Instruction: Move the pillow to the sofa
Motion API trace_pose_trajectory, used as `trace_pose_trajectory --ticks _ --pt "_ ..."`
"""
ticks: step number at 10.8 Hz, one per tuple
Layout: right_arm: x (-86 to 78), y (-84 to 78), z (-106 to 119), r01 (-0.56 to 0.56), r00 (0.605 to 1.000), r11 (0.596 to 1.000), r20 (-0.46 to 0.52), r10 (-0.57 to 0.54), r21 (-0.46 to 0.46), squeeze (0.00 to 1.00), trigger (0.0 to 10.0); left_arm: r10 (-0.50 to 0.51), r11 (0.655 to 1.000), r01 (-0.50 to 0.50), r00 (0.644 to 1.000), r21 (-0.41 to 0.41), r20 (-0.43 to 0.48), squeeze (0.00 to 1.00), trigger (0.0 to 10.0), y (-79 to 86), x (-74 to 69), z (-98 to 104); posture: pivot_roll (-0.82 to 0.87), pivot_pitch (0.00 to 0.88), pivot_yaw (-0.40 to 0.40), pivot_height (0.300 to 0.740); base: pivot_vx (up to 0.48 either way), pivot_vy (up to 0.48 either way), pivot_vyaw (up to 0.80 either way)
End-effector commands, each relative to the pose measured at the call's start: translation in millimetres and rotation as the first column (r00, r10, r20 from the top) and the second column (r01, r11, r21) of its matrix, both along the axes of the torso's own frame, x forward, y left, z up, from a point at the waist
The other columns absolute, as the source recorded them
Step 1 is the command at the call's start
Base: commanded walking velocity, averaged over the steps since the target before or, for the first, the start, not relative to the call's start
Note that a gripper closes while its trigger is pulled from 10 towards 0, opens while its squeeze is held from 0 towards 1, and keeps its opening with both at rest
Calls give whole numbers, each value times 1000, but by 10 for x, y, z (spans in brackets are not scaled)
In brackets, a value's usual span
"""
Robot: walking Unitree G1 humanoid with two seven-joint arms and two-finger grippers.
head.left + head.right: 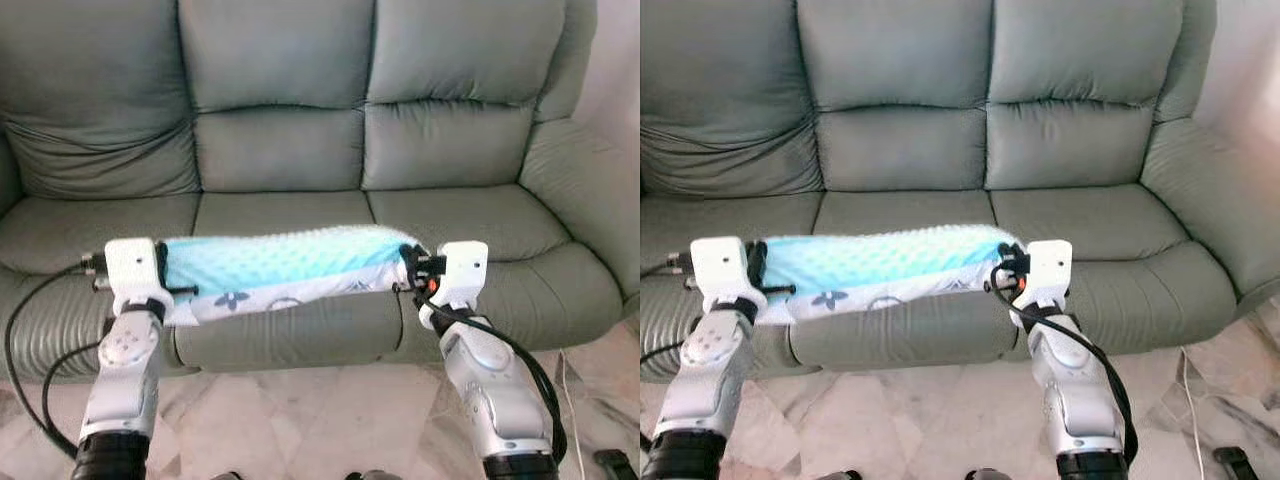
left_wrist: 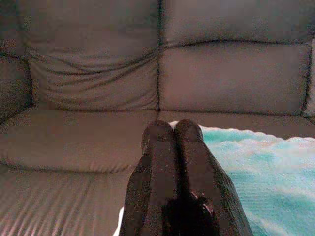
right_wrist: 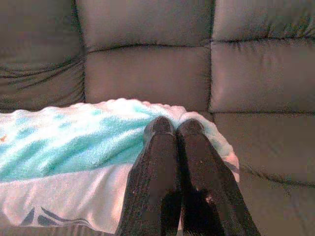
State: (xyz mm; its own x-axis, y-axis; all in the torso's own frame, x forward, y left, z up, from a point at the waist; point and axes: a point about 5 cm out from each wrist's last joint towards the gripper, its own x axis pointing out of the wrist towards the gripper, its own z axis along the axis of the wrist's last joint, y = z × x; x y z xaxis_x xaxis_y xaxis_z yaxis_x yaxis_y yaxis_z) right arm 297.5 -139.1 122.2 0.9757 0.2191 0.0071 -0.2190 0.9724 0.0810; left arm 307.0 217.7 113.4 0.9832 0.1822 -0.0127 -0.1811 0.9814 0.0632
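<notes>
— Where's the pillow (image 1: 285, 268) right now?

— I've got it held by its two ends, one in each gripper, stretched crosswise over the sofa's (image 1: 300, 120) front edge, above the middle seat. The turquoise side faces up, and a white edge with a dark print hangs toward me.

— And the grippers?

— The left gripper (image 2: 172, 132) sits at the pillow's left end, fingers clenched on its cloth; from that wrist camera the pillow lies just beside them. The right gripper (image 3: 173, 126) is at the other end, fingers also closed tight on the cloth, lying along the fluffy edge. So it's a pinch at each end, not a squeeze from both sides.

— How much room do I have ahead?

— All three seat cushions (image 1: 470, 215) are bare, and the backrest stands well behind the pillow. The right armrest (image 1: 585, 190) bulges in on that side, well apart from the right arm.

— Anything underfoot?

— Marble floor (image 1: 330, 420) runs up to the sofa's base. A white cable (image 1: 565, 385) trails on it at the right, with a small dark object (image 1: 615, 463) near the corner; I can't tell what that is.
</notes>
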Motion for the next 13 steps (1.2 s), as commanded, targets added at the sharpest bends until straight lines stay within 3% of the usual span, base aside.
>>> trace_pose_trajectory --ticks 1,3,7,9,13 --pt "15 41 76 -19 999 1000 41 19 -15 0 10000 23 999 -24 1000 38 15 0 10000 61 -10 34 -108 113 -15 740 0 0 800" --pt "19 53 78 -17 999 1000 38 17 3 0 10000 20 999 -21 1000 28 20 0 10000 41 -3 47 -111 120 -9 740 0 0 800" --pt "81 58 158 10 998 1000 65 -11 26 0 10000 0 1000 0 1000 4 4 0 10000 -15 1 8 -118 126 -13 740 0 0 0" --pt "47 47 175 27 997 999 76 -29 25 0 10000 -25 1000 25 1000 -11 -1 0 10000 -68 5 -30 -121 127 -16 740 0 0 0" --pt "-138 -132 51 47 998 999 43 -46 -21 0 10000 -32 999 32 999 -12 24 0 10000 -112 21 -6 -140 130 -17 740 76 0 0"
